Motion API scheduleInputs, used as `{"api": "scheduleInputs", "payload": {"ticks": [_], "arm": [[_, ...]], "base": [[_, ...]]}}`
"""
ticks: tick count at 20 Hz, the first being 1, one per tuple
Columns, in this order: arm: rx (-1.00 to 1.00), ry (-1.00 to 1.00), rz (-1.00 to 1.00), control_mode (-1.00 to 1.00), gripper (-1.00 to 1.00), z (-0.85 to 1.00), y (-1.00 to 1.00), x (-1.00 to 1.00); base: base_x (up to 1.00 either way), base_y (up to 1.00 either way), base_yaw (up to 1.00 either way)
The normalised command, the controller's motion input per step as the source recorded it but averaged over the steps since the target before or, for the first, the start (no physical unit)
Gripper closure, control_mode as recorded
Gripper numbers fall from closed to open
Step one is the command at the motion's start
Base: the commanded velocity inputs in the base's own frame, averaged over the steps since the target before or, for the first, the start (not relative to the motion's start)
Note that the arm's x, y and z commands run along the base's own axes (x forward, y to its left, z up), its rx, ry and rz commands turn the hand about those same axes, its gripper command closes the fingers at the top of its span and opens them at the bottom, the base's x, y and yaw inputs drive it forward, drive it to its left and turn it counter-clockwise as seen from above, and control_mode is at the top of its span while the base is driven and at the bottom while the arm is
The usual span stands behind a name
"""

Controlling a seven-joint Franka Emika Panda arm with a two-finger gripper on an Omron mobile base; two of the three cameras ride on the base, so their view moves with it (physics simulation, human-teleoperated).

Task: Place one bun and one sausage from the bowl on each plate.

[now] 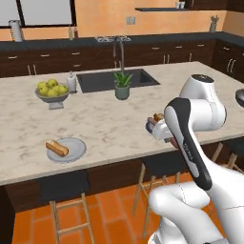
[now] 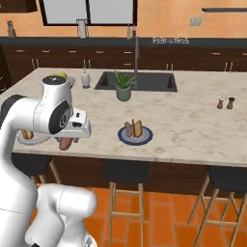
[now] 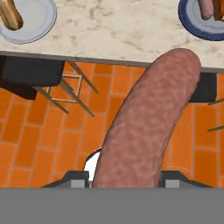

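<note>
Reddish-brown and speckled, a sausage [image 3: 148, 127] fills the hand view, gripped between the two fingertips of the robot's hand [image 3: 124, 177], which is partly closed around it. Below it lies orange tiled floor [image 3: 39, 131], not stone: the hand hangs just off the near edge of the pale marbled worktop [image 1: 105, 124], above the stools [image 3: 30, 74].

Two plates are on the worktop, both close to that near edge and well apart from each other. One plate [image 1: 66, 148] carries a single bun [image 1: 57, 148] and has bare room beside it. The other plate [image 2: 135, 135] carries one bun [image 2: 138, 128] and one sausage [image 2: 129, 129], side by side. In the right base view the held sausage [image 2: 66, 143] pokes out below the white wrist, between the two plates but nearer the one with only a bun.

The stretch of worktop between the plates is bare. Farther back stand a footed bowl of yellow-green fruit [image 1: 52, 93], a small white dispenser bottle [image 1: 71, 82], a potted plant [image 1: 122, 86] at the sink's [image 1: 102, 80] near rim, and two small shakers [image 2: 225, 102] off to the far right. A dark rim at the right edge of the left base view may be the wide bowl [image 1: 239, 97]; too little of it shows to be sure.

No readable writing or labels can be made out anywhere.
</note>
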Motion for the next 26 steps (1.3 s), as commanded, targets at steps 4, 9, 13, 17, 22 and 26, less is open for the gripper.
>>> {"api": "scheduleInputs", "payload": {"ticks": [4,9,13,17,22,26], "arm": [[0.0,0.0,0.0,1.0,1.0,0.0,0.0,0.0],[0.0,0.0,0.0,1.0,1.0,0.0,0.0,0.0],[0.0,0.0,0.0,1.0,1.0,0.0,0.0,0.0],[0.0,0.0,0.0,1.0,1.0,0.0,0.0,0.0],[0.0,0.1,0.06,-1.0,1.0,-0.25,0.31,0.57],[0.0,0.2,0.08,-1.0,1.0,-0.75,0.53,1.0]], "base": [[0.14,0.83,0.32],[0.39,0.35,0.25],[0.74,0.32,0.11],[0.78,0.41,0.08],[0.14,0.08,0.01],[0.0,0.0,0.0]]}}
